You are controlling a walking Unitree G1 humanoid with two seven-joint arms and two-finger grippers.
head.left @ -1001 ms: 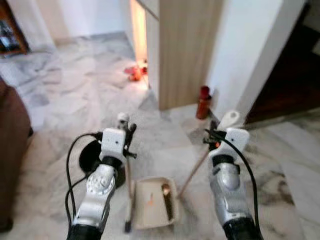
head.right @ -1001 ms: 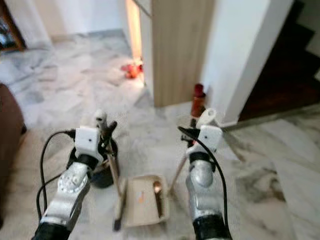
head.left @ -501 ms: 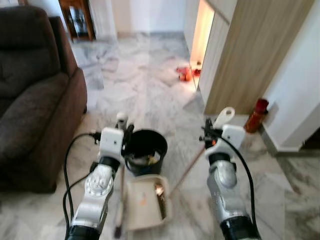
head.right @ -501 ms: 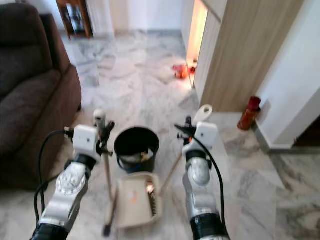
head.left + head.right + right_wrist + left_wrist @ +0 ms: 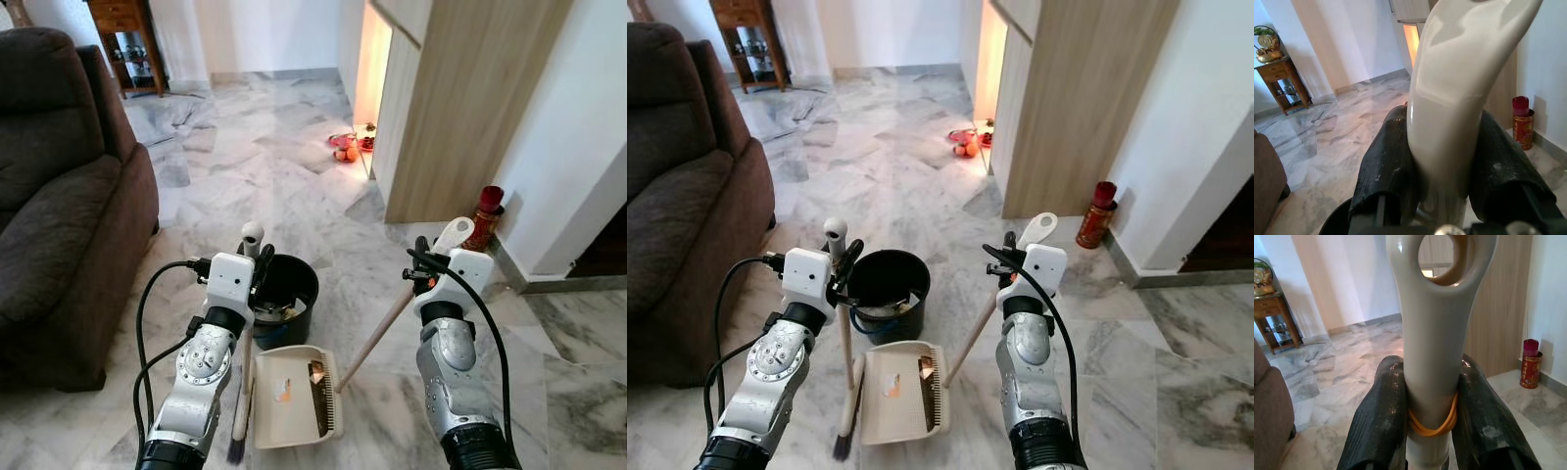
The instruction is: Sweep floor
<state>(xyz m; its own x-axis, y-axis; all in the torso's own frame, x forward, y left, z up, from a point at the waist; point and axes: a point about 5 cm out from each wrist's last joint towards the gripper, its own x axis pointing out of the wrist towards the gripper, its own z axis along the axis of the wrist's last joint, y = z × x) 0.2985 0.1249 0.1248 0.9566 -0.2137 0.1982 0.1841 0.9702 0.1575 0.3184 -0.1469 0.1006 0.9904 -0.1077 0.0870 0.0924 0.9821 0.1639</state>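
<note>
Since the earlier frames the head camera has swung left and lifted: the brown sofa (image 5: 59, 196) and the black bin (image 5: 284, 294) have come into view, where a second ago the frame showed mostly the wood-panelled cabinet and the white wall. Both arms keep the same hold on their tools.

Marble floor (image 5: 265, 157), grey-veined, runs back to a small wooden side table (image 5: 122, 44) against the far wall. Sofa stands along the robot's left. Wood-panelled cabinet (image 5: 460, 108) is ahead on the right, with a lit gap at its left edge and small orange items (image 5: 345, 149) on the floor there. A red canister (image 5: 483, 215) sits at the foot of the white wall.

Black bin stands just ahead, between the two arms, with some debris inside. Beige dustpan (image 5: 289, 397) rests on the floor just in front of the bin, holding a few bits of debris; its long handle slants up to the right pincer (image 5: 1444, 161), closed on the pale grip. Left pincer (image 5: 1432, 406) is clamped on the broom handle (image 5: 1435, 333) just below its hanging hole, a yellow rubber band around the shaft at the fingers (image 5: 1381, 416). Broom (image 5: 844, 392) hangs near-upright beside the dustpan's left edge, dark bristles at the floor.
</note>
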